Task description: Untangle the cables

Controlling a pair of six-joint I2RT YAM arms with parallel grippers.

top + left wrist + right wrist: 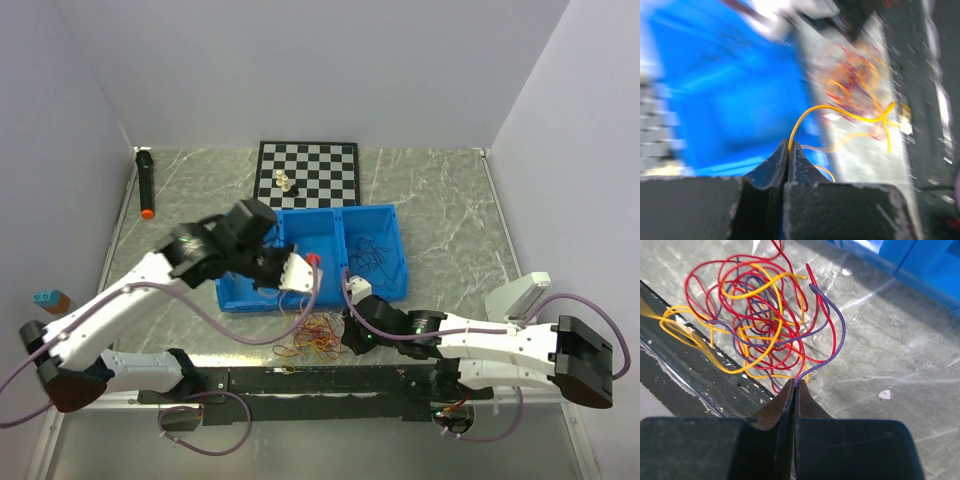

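Note:
The cables (315, 338) lie as a loose red, yellow and purple bunch on the marble table, between the blue bin and the arm bases. My left gripper (303, 288) hangs over the bin's near wall. In the blurred left wrist view it (788, 144) is shut on one yellow cable (840, 111), which arcs away to the bunch (855, 80). My right gripper (352, 335) sits just right of the bunch. In the right wrist view it (794, 382) is shut on a purple cable (840, 330) that loops back into the tangle (755, 315).
A blue three-compartment bin (400, 215) stands behind the bunch, with some dark cables (375, 250) in its right half. A chessboard (320, 165) with a few pieces (283, 182) lies at the back. A black marker with an orange tip (145, 183) lies far left.

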